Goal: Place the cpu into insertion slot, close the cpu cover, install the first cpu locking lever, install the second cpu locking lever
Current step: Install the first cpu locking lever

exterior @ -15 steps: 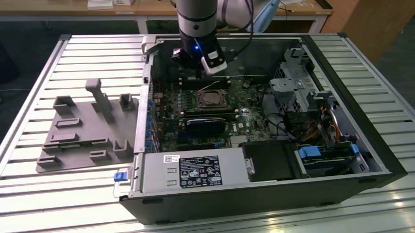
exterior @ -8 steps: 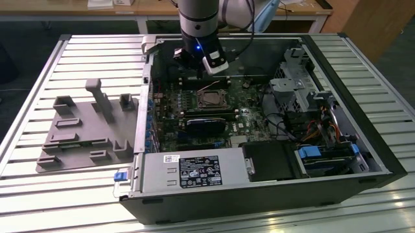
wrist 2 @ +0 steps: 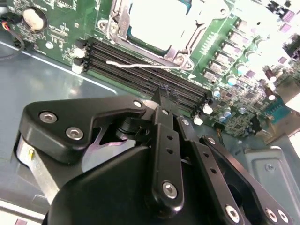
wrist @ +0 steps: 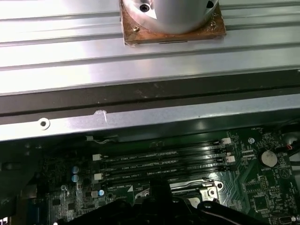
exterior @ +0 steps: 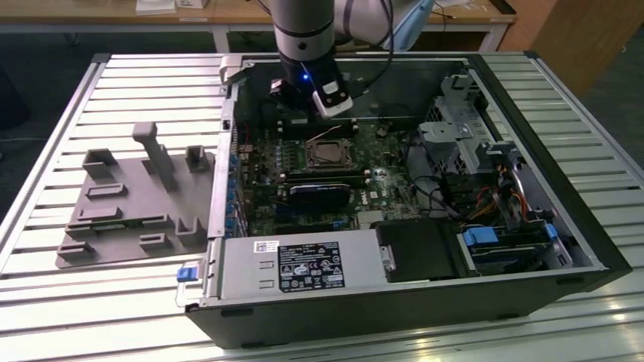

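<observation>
Found the cpu (wrist 2: pixel 159 21) seated in the insertion slot (wrist 2: pixel 110 24) on the green circuit board (wrist 2: pixel 56 28), pale top facing up. Saw the cpu cover (wrist 2: pixel 197 35) lying flat around the cpu's edges, as far as the second wrist view allowed. Noted a thin pale wire lever (wrist 2: pixel 140 64) stretched loose across the black memory slots (wrist 2: pixel 136 75) just beside the socket, apart from the cover rather than tucked under it.

Found the gripper (wrist 2: pixel 161 93) low over those memory slots, near the lever and just beside the socket's corner. Could not tell whether touching the board or not. Read the fingers (wrist 2: pixel 161 126) as drawn together at the tips, with nothing visibly pinched between them.

In the exterior view, made out the arm (exterior: pixel 302 30) reaching down into the open computer case (exterior: pixel 403 309) at the far side of the board, with the cpu (exterior: pixel 327 156) just nearer the camera than the wrist. Saw the case lying on its side on a slatted metal bench (exterior: pixel 60 105). Noted a grey moulded fixture (exterior: pixel 121 204) resting on the bench, close against the case on the exterior view's left. Noted also a labelled power supply (exterior: pixel 302 268) along the case's near edge.
</observation>
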Robot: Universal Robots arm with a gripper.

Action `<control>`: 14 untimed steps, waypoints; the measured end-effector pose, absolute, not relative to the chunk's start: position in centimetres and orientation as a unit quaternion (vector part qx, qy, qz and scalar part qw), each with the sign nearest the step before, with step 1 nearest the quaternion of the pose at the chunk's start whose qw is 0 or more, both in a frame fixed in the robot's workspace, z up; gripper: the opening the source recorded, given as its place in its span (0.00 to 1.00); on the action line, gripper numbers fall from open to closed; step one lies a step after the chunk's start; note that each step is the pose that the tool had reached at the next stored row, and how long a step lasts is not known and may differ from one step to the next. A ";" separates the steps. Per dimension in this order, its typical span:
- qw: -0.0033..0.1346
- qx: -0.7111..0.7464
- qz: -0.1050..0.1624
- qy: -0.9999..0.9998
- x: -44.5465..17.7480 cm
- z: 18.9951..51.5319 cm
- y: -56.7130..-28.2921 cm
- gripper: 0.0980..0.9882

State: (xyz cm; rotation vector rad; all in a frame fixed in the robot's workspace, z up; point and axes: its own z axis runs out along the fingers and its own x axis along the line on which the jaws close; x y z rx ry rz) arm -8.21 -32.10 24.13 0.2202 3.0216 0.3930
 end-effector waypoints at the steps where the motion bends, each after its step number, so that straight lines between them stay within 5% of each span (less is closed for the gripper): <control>1: 0.047 0.072 0.128 0.988 -8.2 24.1 -32.1 0.00; 8: 0.065 0.082 0.110 0.988 -8.3 23.7 -32.1 0.00; 14: 0.068 0.097 0.106 0.987 -7.9 23.2 -32.1 0.00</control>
